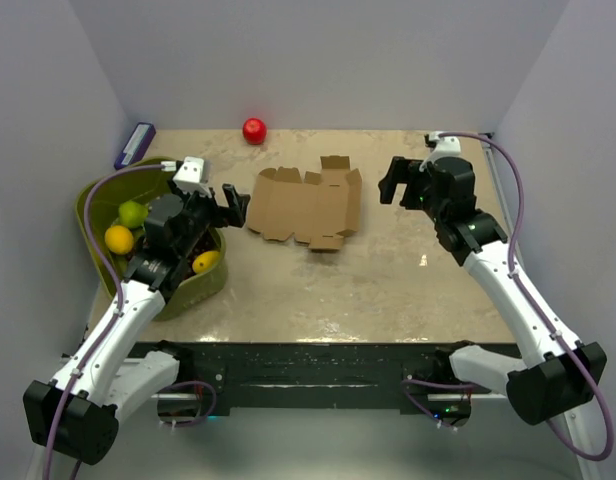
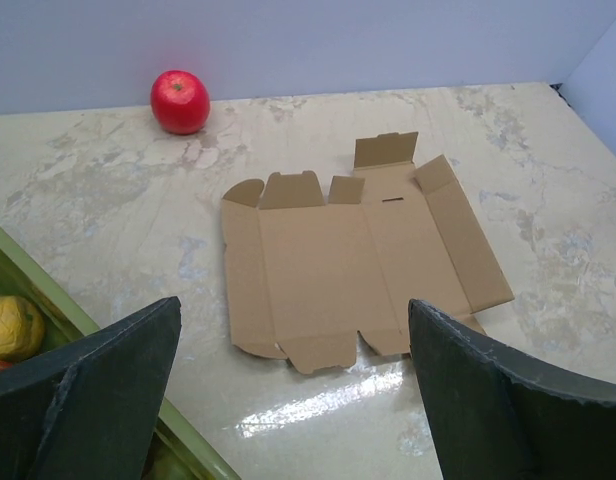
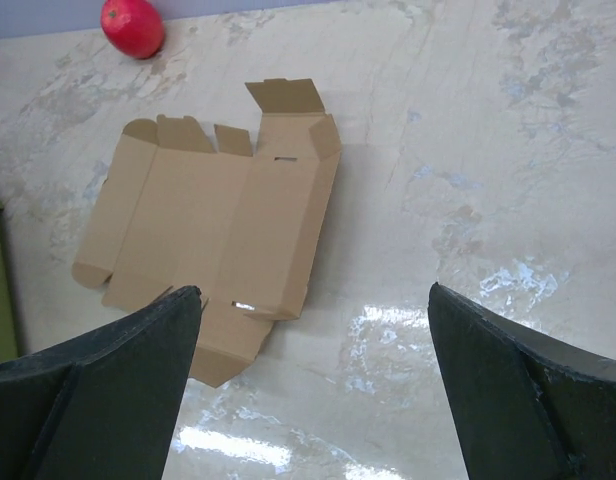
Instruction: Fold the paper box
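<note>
Two sets of jaws are standing spread as wide as they go and gripping nothing. The left gripper is hovering just off the left edge of the paper box. The right gripper is hanging off the box's right side, a bit further out.

Both are pointing inward at the box, so I'm reading this as a bracket setup: one arm per side, ready to lift opposite panels w/o the sheet sliding away. The box is lying flat and unfolded on the table, between the two grippers. Tabs are sticking out along its far and near edges. In the right wrist view, the far tab and the right-hand panel seem to be lifting slightly along their creases, prob. the easiest place to start.

No fold is done yet, imo.

The green bin w/ fruit is sitting left of the box, under the left arm, so I'm watching that elbow. The red apple is resting beyond the box's far-left corner, well apart, not interfering.
</note>
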Controlling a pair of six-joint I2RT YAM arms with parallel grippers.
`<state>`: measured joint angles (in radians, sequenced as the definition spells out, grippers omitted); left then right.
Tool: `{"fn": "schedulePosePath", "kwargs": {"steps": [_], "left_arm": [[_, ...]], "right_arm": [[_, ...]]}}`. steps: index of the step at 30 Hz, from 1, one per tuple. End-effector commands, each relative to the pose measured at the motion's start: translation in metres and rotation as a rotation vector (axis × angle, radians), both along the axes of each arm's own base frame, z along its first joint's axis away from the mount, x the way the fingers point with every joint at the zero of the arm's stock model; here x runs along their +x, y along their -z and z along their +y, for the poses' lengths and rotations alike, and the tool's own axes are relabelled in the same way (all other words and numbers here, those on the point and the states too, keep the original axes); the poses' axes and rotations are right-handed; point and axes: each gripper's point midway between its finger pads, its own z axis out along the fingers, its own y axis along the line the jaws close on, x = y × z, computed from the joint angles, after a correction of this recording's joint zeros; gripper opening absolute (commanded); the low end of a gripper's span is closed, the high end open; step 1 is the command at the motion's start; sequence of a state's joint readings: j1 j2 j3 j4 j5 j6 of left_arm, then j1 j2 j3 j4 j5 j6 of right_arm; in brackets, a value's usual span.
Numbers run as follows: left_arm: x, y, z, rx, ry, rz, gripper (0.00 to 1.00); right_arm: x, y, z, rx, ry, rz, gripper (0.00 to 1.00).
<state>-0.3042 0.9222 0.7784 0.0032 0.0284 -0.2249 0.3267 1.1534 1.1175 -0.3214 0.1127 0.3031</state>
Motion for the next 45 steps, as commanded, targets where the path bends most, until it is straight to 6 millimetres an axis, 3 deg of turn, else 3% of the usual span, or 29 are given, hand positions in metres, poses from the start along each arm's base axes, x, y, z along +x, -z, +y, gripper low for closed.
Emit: {"fn": "schedulePosePath", "kwargs": {"steps": [1, 9, 14, 15, 17, 18, 21, 22, 26, 28, 29, 35, 45], "left_arm": [[0.001, -0.027, 0.001, -0.024, -0.013, -0.058, 1.0], [0.0, -0.026, 0.001, -0.003, -0.002, -0.07, 1.0], [-0.004, -0.027, -0.003, 0.018, 0.037, -0.093, 1.0], [-0.005, -0.028, -0.006, 0.018, 0.057, -0.101, 1.0], [-0.006, -0.027, -0.01, 0.019, 0.079, -0.101, 1.0], [-0.006, -0.026, -0.012, 0.018, 0.093, -0.099, 1.0], [-0.005, -0.021, -0.017, 0.013, 0.117, -0.085, 1.0], [-0.005, -0.02, -0.019, 0.01, 0.124, -0.081, 1.0], [-0.006, -0.015, -0.026, 0.004, 0.165, -0.076, 1.0], [-0.005, -0.014, -0.026, 0.011, 0.167, -0.076, 1.0], [-0.005, -0.014, -0.026, 0.014, 0.166, -0.079, 1.0], [-0.007, -0.014, -0.032, 0.012, 0.205, -0.088, 1.0], [-0.012, -0.019, -0.038, 0.011, 0.252, -0.108, 1.0]], "right_arm": [[-0.002, -0.02, -0.002, -0.014, -0.014, -0.04, 0.99], [-0.004, -0.04, 0.012, -0.002, -0.096, -0.041, 0.97], [0.013, -0.024, 0.022, 0.0, -0.108, 0.044, 0.96], [0.021, -0.008, 0.026, -0.01, -0.112, 0.089, 0.96], [0.033, 0.002, 0.028, -0.005, -0.096, 0.105, 0.95], [0.039, 0.017, 0.029, -0.006, -0.086, 0.131, 0.95], [0.054, 0.03, 0.034, 0.0, -0.086, 0.123, 0.95], [0.06, 0.045, 0.036, 0.001, -0.082, 0.153, 0.95], [0.08, 0.081, 0.044, 0.083, -0.109, 0.206, 0.79], [0.088, 0.107, 0.039, 0.116, -0.104, 0.267, 0.77], [0.092, 0.11, 0.041, 0.125, -0.122, 0.265, 0.76], [0.102, 0.162, 0.059, 0.161, -0.208, 0.358, 0.75], [0.107, 0.203, 0.073, 0.211, -0.252, 0.422, 0.74]]}}
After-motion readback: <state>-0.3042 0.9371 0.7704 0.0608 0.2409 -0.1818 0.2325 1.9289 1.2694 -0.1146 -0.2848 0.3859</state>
